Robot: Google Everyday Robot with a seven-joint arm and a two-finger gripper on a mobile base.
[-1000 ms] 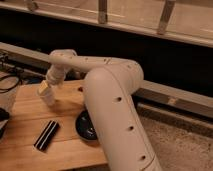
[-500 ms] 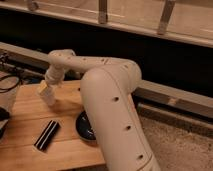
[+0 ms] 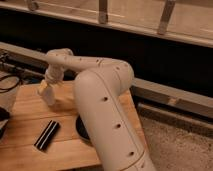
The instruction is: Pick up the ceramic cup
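My white arm reaches left across the wooden table (image 3: pixel 30 107). My gripper (image 3: pixel 47 94) hangs just above the table's back left part, pointing down. A small whitish tapering shape (image 3: pixel 49 97) shows at the gripper's tip. It looks like the ceramic cup, standing on the table or held just above it, but I cannot tell which. The wide dark bowl (image 3: pixel 81 131) lies on the table, mostly hidden behind my arm's large link.
A flat black oblong object (image 3: pixel 46 135) lies on the table in front of the gripper. Dark cables (image 3: pixel 10 82) run at the far left. A dark wall and a metal rail (image 3: pixel 165 95) stand behind. Speckled floor (image 3: pixel 175 145) lies to the right.
The arm's large link has swung slightly left and covers more of the dark bowl. The gripper has stayed at about the same spot, perhaps a little lower.
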